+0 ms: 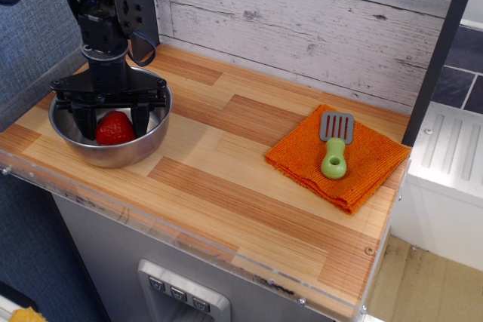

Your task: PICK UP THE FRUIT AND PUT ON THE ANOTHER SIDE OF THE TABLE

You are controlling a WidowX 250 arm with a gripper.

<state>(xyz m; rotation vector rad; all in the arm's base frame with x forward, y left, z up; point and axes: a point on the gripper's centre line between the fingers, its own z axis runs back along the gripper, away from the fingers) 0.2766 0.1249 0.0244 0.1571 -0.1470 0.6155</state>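
**Claw straddles the fruit inside the bowl**

The fruit sits in the steel bowl at the left end of the surface. The claw is down inside the bowl, spread wide, one finger on each side of the fruit. From where I stand I cannot tell whether either finger touches it; there seems to be a sliver of gap on both sides, so I judge it not gripped yet.

The fruit looks like a small hard plastic toy: light, stiff, glossy. That shine suggests it may be slippery, and its rounded, tapering body could squirt out of a pinch made too near the tip. The widest part of the red body looks like the best place to take hold. The curved bowl floor may also let it roll.

The lower part of the fruit is hidden by the near wall of the bowl, and the fingertips go out of sight behind it too. Any green at its top I cannot make out. The arm is cut off at the upper edge. At the right end, well apart, a spatula lies on an orange cloth.
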